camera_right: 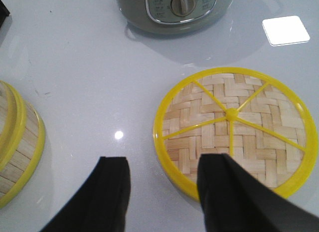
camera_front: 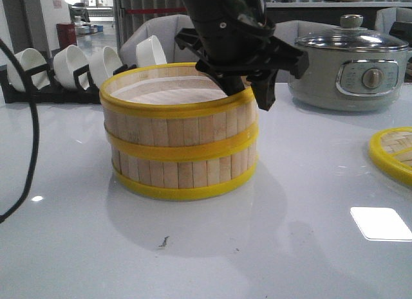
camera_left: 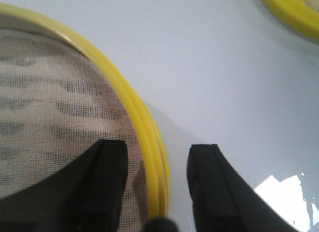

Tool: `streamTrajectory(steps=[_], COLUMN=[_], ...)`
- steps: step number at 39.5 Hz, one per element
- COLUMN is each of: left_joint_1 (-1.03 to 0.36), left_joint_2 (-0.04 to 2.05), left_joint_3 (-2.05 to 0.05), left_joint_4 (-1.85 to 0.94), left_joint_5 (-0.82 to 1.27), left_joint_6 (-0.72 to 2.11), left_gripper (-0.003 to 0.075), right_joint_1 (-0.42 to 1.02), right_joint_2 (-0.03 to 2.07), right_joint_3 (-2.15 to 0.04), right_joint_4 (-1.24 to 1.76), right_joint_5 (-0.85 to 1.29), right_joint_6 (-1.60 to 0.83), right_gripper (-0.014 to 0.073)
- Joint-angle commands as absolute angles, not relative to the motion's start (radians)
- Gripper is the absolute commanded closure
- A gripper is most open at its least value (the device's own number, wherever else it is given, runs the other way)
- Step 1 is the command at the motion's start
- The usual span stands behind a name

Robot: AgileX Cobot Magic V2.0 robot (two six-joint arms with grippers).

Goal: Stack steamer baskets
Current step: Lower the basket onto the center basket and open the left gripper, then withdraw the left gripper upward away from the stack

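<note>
Two steamer baskets stand stacked mid-table, the upper basket resting on the lower basket. My left gripper hovers open over the upper basket's right rim. One finger is over the pale liner and the other is outside the wall, neither touching the rim. The woven, yellow-rimmed lid lies flat on the table to the right. My right gripper is open above the lid's edge, one finger over the weave and one over bare table. It holds nothing.
A grey electric pot with a glass lid stands at the back right, just beyond the woven lid. A black rack of white bowls lines the back left. A black cable hangs at the far left.
</note>
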State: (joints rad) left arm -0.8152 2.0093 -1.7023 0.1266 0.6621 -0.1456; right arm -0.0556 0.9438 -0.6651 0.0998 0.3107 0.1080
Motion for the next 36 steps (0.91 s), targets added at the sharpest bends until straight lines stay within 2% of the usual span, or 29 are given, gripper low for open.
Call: streamTrajectory(steps=[1,15,18,22,24,36], left_joint_1=[-0.819,-0.819,-0.816,-0.796,-0.778,-0.560], left_joint_2=[1.948,1.948,1.948,1.926,1.903,1.727], left_joint_3=[-1.759,-1.895,-1.934,-1.956,-1.955,-1.951], left_joint_4=[0.132,0.134,0.134,0.131,0.131,0.131], left_joint_5=[0.612,0.683,0.711,0.701,0.689,0.679], left_joint_6=[-0.147,-0.147,-0.147,-0.147,-0.149,-0.177], left_gripper=[0.0350,0.0370,0.0452,0.0652,0.0615,0.0634], right_joint_1=[-0.061,-0.061,-0.061,-0.061,-0.061,-0.061], right_joint_2=[0.936,0.936,0.936,0.936,0.936,0.936], right_joint_3=[-0.701,-0.701,-0.701,-0.701,-0.701,-0.701], right_joint_4=[0.104,0.104,0.104,0.104,0.104,0.104], right_joint_5=[0.245,0.246,0.246,0.246,0.246,0.246], right_joint_6=[0.100,0.100,0.100,0.100,0.100,0.100], right_gripper=[0.0167,0.0167,0.0167,0.0167,0.0167,0.0167])
